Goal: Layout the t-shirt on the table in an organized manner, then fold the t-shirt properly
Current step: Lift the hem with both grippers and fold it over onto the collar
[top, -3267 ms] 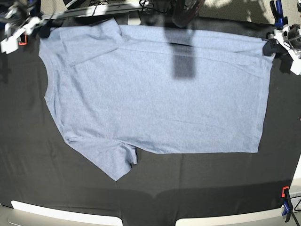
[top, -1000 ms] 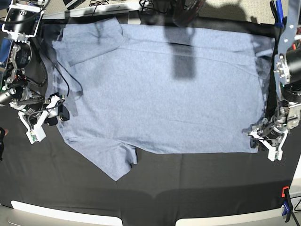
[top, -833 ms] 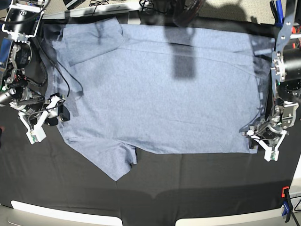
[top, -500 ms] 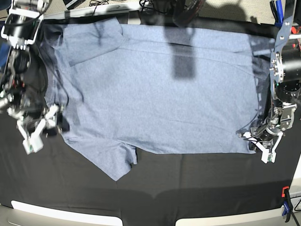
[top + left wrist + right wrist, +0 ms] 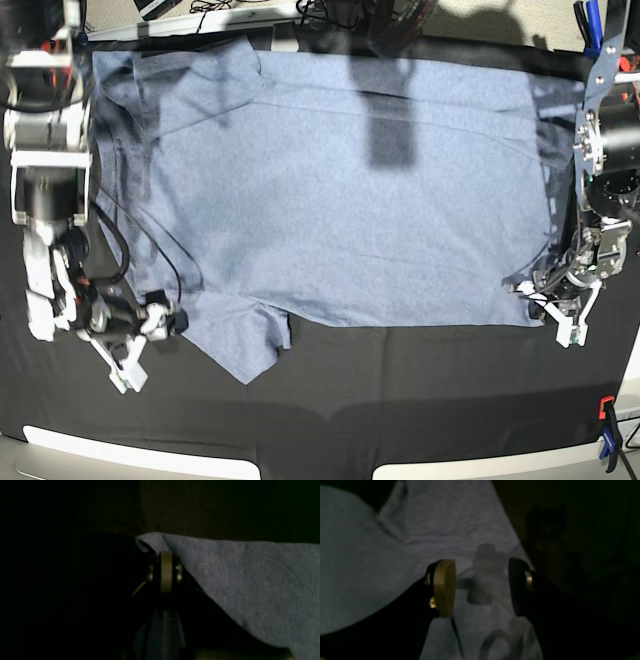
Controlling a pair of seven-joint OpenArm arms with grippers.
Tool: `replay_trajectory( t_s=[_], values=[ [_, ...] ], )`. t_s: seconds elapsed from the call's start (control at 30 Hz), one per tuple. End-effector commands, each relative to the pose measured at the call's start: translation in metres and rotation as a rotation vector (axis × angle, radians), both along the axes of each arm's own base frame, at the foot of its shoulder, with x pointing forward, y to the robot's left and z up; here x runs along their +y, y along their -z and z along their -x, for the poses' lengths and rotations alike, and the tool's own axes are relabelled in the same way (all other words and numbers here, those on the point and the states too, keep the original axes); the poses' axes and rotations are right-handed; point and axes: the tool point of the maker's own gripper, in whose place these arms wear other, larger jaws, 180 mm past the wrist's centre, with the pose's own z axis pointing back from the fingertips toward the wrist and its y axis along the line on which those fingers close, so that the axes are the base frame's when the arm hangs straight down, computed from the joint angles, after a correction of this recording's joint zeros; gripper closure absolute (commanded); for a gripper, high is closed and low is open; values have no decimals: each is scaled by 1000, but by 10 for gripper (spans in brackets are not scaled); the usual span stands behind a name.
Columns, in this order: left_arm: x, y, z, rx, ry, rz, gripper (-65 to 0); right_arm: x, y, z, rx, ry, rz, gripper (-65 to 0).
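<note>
The t-shirt [image 5: 350,190] lies spread flat across the upper and middle part of the base view on the table [image 5: 400,400], collar end toward frame left, hem toward frame right, one short sleeve jutting down toward lower centre-left. Laying out looks done; the step in hand reads as taking hold for the first fold. The left gripper [image 5: 550,300], at lower right of the base view, sits at the shirt's lower hem corner. In the left wrist view its jaws are pressed together with a fold of blue cloth [image 5: 152,542] caught at the tip, so it is pinching the t-shirt's corner. The right gripper [image 5: 150,335], at lower left of the base view, hovers at the near sleeve. The right wrist view shows its fingers [image 5: 443,587] spread wide with cloth [image 5: 480,580] lying between and beneath them, nothing gripped yet. The tips do not touch the fabric. Judgement: the next move calls for the right gripper to settle onto the sleeve edge and close, catching both layers if it can, before both arms lift together. An uneven lift could drag the shirt askew.
</note>
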Motion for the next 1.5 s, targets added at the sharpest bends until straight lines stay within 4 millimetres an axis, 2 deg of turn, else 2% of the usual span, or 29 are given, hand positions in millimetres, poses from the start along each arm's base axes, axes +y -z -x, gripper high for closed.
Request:
replay_trajectory(
  t_s=[0.0,0.07,0.2,0.4,0.57,0.63,0.83,1.0,1.17,1.3,1.4,1.47],
  values=[
    [3,5,5,49,17,-26,0,-12,-25,-21,-65,39,6,-326],
    [3,6,6,51,17,-26,0,-31,-14,-25,-21,137,52,-326],
    [3,7,7,54,17,-26,0,-45,6,-23,18,172,108,-326],
    [3,4,5,35,16,-23,0,-32,26,-13,76,160,82,-326],
    [3,4,5,32,16,-23,0,-21,32,-10,107,153,80,-324],
    [3,4,5,32,16,-23,0,-20,33,-10,113,154,81,-274],
    [3,-1,0,3,-36,42,0,-19,29,-15,76,156,75,0],
    [3,-15,-10,-52,-83,102,0,-27,24,-23,7,124,146,0],
    [7,-33,-16,-122,-97,100,0,-37,25,-20,-16,113,169,0],
    [5,-51,-9,-192,-72,67,0,-42,20,-14,-70,74,198,0],
    [5,-64,-2,-246,-76,64,0,-41,7,-11,-143,50,206,0],
    [13,-73,3,-286,-112,76,0,-42,-4,-8,-191,34,220,0]
  ],
)
